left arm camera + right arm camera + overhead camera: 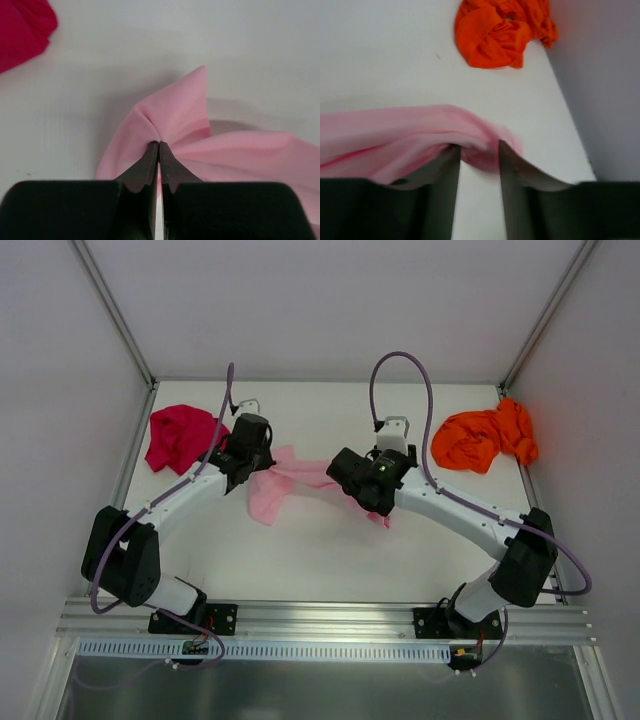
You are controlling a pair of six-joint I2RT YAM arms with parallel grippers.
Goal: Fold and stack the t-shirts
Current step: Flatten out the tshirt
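The light pink t-shirt (292, 476) is strung between my two grippers at mid-table. My left gripper (247, 476) is shut on a bunched fold of it; in the left wrist view the pink t-shirt (185, 110) fans out from the pinched tips of the left gripper (159, 144). My right gripper (378, 508) stands open, jaws apart, and the blurred pink t-shirt (395, 135) sags loosely across the tips of the right gripper (479, 147). The magenta-red t-shirt (180, 437) lies crumpled at the back left. Bunched at the back right lies the orange t-shirt (485, 438).
The white table (330, 550) is boxed in by white walls at left, back and right. The orange t-shirt (502, 31) sits close to the right wall. A corner of the magenta-red t-shirt (22, 27) shows at the upper left of the left wrist view.
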